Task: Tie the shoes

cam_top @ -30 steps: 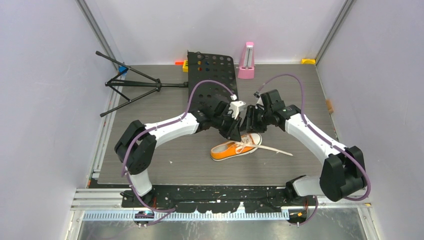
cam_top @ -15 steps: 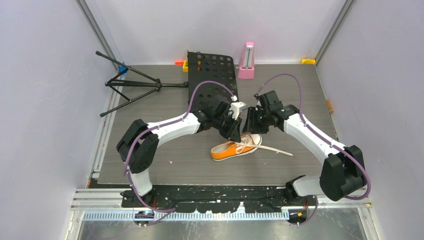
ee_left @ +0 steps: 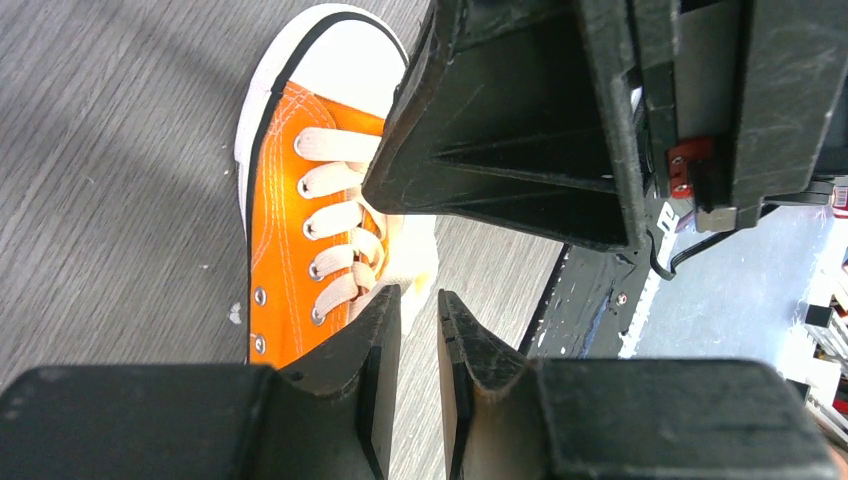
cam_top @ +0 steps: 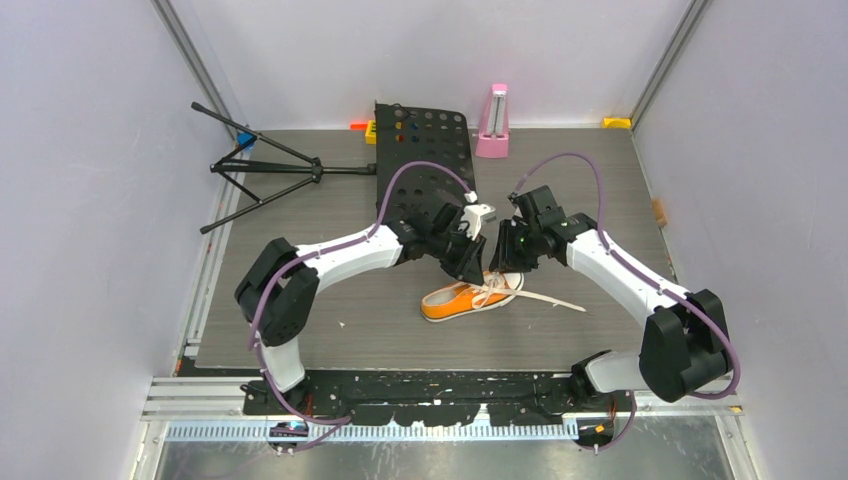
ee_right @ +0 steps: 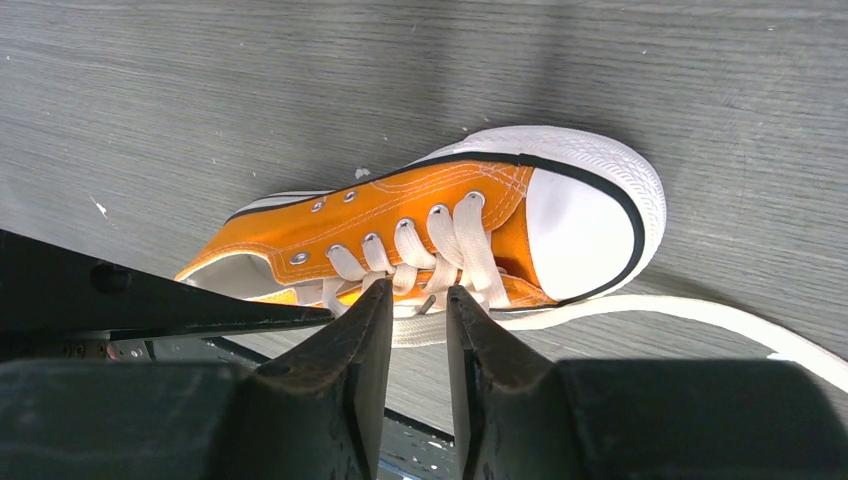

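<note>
Orange shoe (cam_top: 470,296) sits upright mid-surface (cam_top: 330,220), toe toward right arm. One lace (cam_top: 545,298) trails right. Left pincer (ee_left: 420,312) and right pincer (ee_right: 418,305) hover over the laces, both nearly closed, gripping nothing visible.

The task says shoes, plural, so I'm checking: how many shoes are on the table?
1. A single orange canvas sneaker with white laces lies near the table's centre, below both claws; no second shoe is visible.
</note>
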Controlling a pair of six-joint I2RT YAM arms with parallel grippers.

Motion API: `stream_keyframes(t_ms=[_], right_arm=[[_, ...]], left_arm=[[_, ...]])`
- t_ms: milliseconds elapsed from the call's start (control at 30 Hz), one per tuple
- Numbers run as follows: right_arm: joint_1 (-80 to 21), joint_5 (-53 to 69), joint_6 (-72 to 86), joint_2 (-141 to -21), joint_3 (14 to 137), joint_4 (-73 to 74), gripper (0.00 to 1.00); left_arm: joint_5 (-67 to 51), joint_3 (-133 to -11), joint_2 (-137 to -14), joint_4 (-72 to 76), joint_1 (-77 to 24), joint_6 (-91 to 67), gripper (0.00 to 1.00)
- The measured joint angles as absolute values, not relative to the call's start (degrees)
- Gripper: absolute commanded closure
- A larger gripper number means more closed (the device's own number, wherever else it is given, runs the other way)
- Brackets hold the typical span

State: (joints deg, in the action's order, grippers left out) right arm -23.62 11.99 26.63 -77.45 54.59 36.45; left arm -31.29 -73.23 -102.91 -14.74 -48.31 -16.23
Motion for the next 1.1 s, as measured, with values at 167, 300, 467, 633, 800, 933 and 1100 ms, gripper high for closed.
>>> stream_keyframes(t_ms=[167,300,467,633,800,933,1100], right_arm=[[-23.62,12.62,26.65,-77.45,54.11,36.34,0.80],[-23.62,13.08,26.70,-77.45,53.76,36.29,1.00],[-23.62,13.21,26.83,-77.45,53.74,36.34,1.00],[-23.62,12.56,26.74,-77.47,54.59,37.47,1.00],[-23.62,10.68,26.22,-78.43,60.93,39.31,1.00],[-23.59,9.19,25.39,-80.62,66.59,39.83,1.00],[-23.57,8.86,25.30,-83.94,70.91,40.47,1.00]], left_arm=[[-31.29,-73.91,-103.31,-15.11,-48.38,-16.12,0.78],[-31.29,-73.97,-103.42,-15.35,-48.38,-16.08,0.78],[-31.29,-74.04,-103.55,-15.70,-48.42,-16.05,0.78],[-31.27,-74.37,-103.81,-16.40,-48.49,-15.90,0.78],[-31.14,-75.83,-104.03,-17.58,-48.75,-15.44,0.79],[-30.20,-76.62,-104.01,-18.20,-48.80,-14.72,0.78],[-28.40,-77.78,-103.55,-19.31,-47.55,-14.59,0.64]])
